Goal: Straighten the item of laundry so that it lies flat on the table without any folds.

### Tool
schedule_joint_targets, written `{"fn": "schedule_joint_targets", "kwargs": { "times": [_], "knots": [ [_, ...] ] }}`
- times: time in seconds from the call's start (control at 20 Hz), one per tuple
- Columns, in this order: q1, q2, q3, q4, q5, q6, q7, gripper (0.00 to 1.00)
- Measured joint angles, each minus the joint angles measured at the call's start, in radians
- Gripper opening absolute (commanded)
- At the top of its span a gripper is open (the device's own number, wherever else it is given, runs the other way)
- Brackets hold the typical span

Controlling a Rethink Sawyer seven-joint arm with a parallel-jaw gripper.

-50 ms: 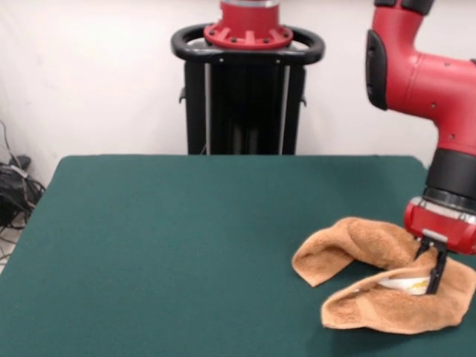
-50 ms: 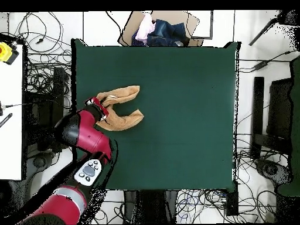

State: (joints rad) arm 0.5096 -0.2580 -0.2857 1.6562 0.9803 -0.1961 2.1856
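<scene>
Your pincer (image 1: pixel 433 271) is down in the towel's (image 1: pixel 387 268) crook near the bench (image 1: pixel 186 238) edge, fingers narrow, seemingly pinching the inner fold, so lift low and draw it outward to open both doubled lobes.

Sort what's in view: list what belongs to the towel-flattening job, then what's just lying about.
Job:
orange-tan terry cloth towel, crumpled into a U
dark green felt-topped table
red and black gripper, down on the towel

Lying about:
heap of clothes in a cardboard box
floor cables
</scene>
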Motion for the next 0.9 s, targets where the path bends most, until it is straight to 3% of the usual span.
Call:
{"fn": "schedule_joint_targets", "kwargs": {
  "times": [0.25, 0.5, 0.9],
  "knots": [
    [0.053, 0.005, -0.001, 0.000, 0.059, 0.000, 0.000, 0.00],
    [0.068, -0.006, -0.007, 0.004, 0.061, 0.011, 0.000, 0.00],
    [0.126, -0.069, -0.120, 0.034, 0.045, 0.277, 0.000, 0.00]
  ]
}}
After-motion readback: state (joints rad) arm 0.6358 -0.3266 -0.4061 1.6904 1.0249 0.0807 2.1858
